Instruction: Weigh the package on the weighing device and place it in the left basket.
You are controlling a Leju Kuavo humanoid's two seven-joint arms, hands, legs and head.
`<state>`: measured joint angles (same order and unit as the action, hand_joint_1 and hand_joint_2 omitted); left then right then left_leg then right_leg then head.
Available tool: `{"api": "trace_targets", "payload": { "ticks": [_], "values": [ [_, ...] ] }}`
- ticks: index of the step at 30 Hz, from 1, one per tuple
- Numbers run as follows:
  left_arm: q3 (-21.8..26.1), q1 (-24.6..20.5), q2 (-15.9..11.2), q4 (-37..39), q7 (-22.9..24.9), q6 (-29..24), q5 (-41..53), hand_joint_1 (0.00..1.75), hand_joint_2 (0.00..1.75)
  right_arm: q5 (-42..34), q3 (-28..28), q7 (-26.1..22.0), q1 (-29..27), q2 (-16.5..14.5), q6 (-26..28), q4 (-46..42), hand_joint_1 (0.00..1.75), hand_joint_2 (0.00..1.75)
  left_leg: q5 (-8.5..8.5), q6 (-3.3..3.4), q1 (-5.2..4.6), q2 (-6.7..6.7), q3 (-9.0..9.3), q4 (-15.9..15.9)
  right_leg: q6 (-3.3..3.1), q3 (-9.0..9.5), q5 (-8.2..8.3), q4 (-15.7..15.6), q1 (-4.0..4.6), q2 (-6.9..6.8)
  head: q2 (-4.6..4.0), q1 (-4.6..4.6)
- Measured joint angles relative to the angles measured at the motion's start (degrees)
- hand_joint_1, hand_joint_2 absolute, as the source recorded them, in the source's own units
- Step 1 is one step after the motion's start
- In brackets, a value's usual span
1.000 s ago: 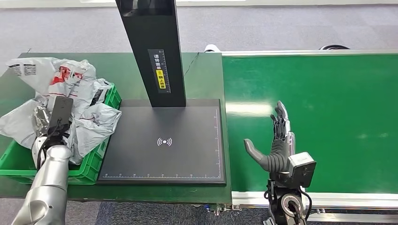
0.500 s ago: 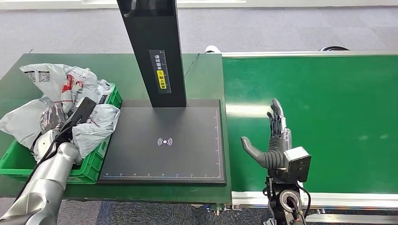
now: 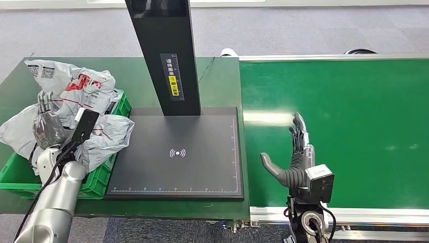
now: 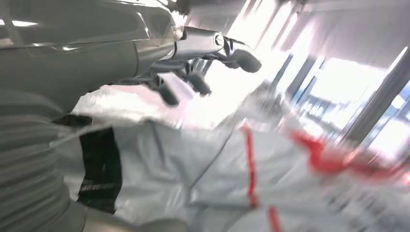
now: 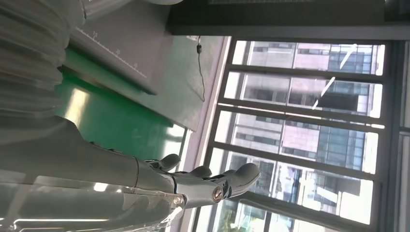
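The left hand (image 3: 46, 124) hovers over the green basket (image 3: 96, 179) at the left end of the desk (image 3: 217, 81), its fingers spread apart and holding nothing; in the left wrist view the dark fingertips (image 4: 196, 82) hang just above crumpled grey plastic. The package (image 3: 103, 132), a grey mailer bag, lies in the basket beside that hand, with its edge draped over the basket rim nearest the weighing device (image 3: 177, 152). Behind it a white bag with red print (image 3: 76, 86) rests on the pile, and another grey bag (image 3: 17, 134) spills over the basket's far left side. The weighing device is a flat black platform with a white signal mark at its middle and a black post (image 3: 164, 55) rising from its back edge. The right hand (image 3: 296, 157) stands upright over the green conveyor belt (image 3: 354, 116), fingers straight, thumb held out to the side, gripping nothing.
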<state>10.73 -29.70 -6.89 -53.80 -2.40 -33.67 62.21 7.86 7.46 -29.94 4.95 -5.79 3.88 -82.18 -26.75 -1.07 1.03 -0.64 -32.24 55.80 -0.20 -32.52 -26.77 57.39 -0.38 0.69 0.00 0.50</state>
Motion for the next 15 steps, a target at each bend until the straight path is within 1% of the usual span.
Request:
{"api": "trace_targets", "payload": {
  "ticks": [6, 9, 11, 12, 15],
  "values": [
    [0.1, 2.0, 1.1, -5.9, -2.5, -4.7, -0.1, 0.0, 1.75, 0.1, 0.0, -0.1, -0.4, 0.0, 0.7, -0.3, 0.0, 1.75, 0.0, 0.0, 0.01, 0.0, -0.02, 0.0, 0.0, -0.03, 0.0, 0.0, 0.01, 0.0, 0.0, 0.01],
    [1.0, 2.8, 1.9, -8.7, -4.7, -5.4, 1.8, 0.0, 1.75, -0.1, 0.0, -0.1, -0.6, 0.0, 0.7, -0.3, 0.0, 1.75, 0.0, 0.0, 0.01, 0.0, -0.05, 0.0, 0.0, -0.04, 0.0, 0.0, 0.01, 0.0, 0.0, 0.01],
    [2.9, 3.3, 3.2, -11.0, -8.8, -5.4, 2.1, 0.0, 1.75, -0.2, 0.0, -0.2, -0.6, 0.0, 0.7, -0.3, 0.0, 1.75, 0.0, 0.0, 0.01, 0.01, -0.07, 0.0, 0.0, -0.06, 0.0, 0.0, 0.01, 0.01, 0.0, -0.01],
    [4.1, 3.5, 4.0, -12.4, -11.8, -5.4, 1.5, 0.0, 1.75, -0.3, 0.0, -0.3, -0.6, 0.0, 0.7, -0.3, 0.0, 1.75, 0.0, 0.0, 0.01, 0.01, -0.08, 0.0, 0.0, -0.06, 0.0, 0.0, 0.01, 0.01, 0.0, -0.01],
    [8.5, 3.9, 7.1, -16.3, -23.4, -5.4, -3.4, 0.0, 1.75, -0.6, 0.1, -0.6, -0.6, 0.0, 0.7, -0.3, 0.0, 1.75, 0.0, 0.0, 0.0, 0.0, -0.1, 0.0, 0.0, -0.07, 0.0, 0.0, 0.0, 0.01, 0.0, 0.01]
  ]
}}
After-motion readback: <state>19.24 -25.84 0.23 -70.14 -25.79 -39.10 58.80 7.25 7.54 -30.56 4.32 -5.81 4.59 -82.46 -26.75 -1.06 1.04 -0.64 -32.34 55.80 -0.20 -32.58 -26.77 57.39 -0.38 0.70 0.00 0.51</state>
